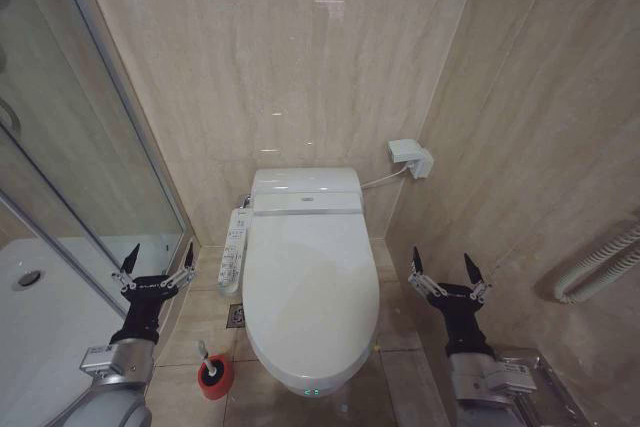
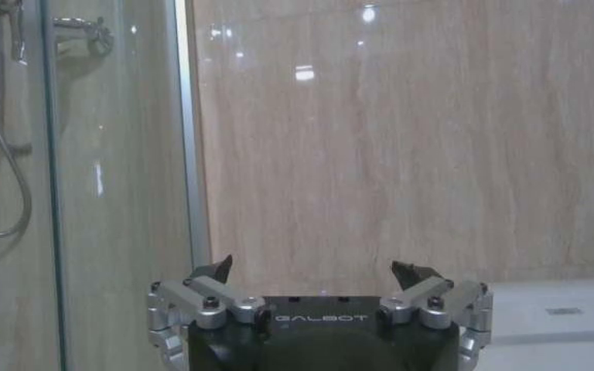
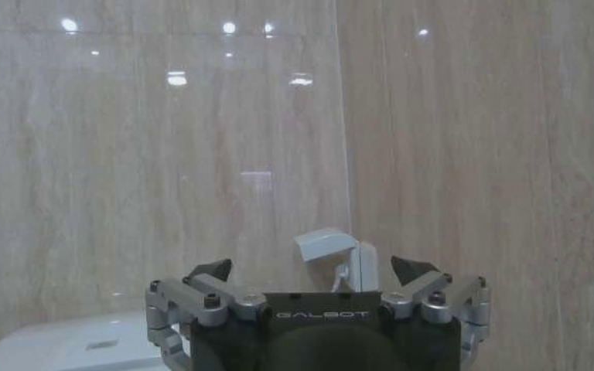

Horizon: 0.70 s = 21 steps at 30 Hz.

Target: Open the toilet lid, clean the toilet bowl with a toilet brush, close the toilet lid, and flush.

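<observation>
toilet lid [image 1: 308,287] — glossy oval, shut

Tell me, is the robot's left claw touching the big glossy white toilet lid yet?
Apart. In the head view the left gripper hangs with open jaws beside the glass shower door, and bare floor tiles and the side control panel lie between it and the closed glossy white oval toilet lid.

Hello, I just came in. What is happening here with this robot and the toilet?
Nothing is being handled at this moment. The toilet lid is down, closed over the bowl. The left gripper is raised beside the toilet's left side, open and empty, and the right gripper is the same on the right side. The toilet brush stands in its red holder on the floor, near the left arm.
</observation>
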Tool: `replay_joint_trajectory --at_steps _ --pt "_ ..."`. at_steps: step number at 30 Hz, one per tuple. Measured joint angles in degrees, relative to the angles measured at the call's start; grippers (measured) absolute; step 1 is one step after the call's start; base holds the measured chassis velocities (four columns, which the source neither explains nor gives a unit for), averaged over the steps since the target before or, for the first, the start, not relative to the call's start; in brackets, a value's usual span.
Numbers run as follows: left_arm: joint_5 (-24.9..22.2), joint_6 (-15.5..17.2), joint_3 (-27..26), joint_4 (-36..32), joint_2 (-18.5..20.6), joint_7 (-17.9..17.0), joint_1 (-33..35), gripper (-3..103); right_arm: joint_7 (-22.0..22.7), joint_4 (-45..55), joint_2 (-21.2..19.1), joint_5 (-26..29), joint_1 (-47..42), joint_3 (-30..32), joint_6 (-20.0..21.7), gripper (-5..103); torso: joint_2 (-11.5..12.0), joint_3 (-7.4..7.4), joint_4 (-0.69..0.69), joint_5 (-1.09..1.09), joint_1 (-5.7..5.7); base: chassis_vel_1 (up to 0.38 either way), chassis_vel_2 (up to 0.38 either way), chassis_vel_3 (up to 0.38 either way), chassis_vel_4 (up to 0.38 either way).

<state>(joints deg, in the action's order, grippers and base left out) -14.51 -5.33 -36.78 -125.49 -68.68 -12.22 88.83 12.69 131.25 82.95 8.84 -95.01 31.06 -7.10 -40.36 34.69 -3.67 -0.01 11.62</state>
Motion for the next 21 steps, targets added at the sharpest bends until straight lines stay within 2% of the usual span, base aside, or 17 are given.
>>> replay_joint_trajectory --at_steps 6,15,21 --pt "0.4 0.9 0.1 -2.1 -0.5 -0.1 0.2 100 0.0 0.0 0.0 0.0 0.0 0.0 0.0 100 0.0 0.00 -0.01 0.01 0.00 0.000 0.000 0.000 0.000" --pt "5.0 0.6 2.3 -2.3 -2.0 0.5 0.9 100 0.0 0.0 0.0 0.0 0.0 0.0 0.0 100 0.0 0.00 -0.01 0.01 -0.01 0.000 0.000 0.000 0.000" --pt "5.3 0.3 2.7 -2.3 -2.3 1.1 0.8 100 0.0 0.0 0.0 0.0 0.0 0.0 0.0 100 0.0 -0.01 0.00 0.01 -0.01 -0.105 0.111 0.122 -0.100"
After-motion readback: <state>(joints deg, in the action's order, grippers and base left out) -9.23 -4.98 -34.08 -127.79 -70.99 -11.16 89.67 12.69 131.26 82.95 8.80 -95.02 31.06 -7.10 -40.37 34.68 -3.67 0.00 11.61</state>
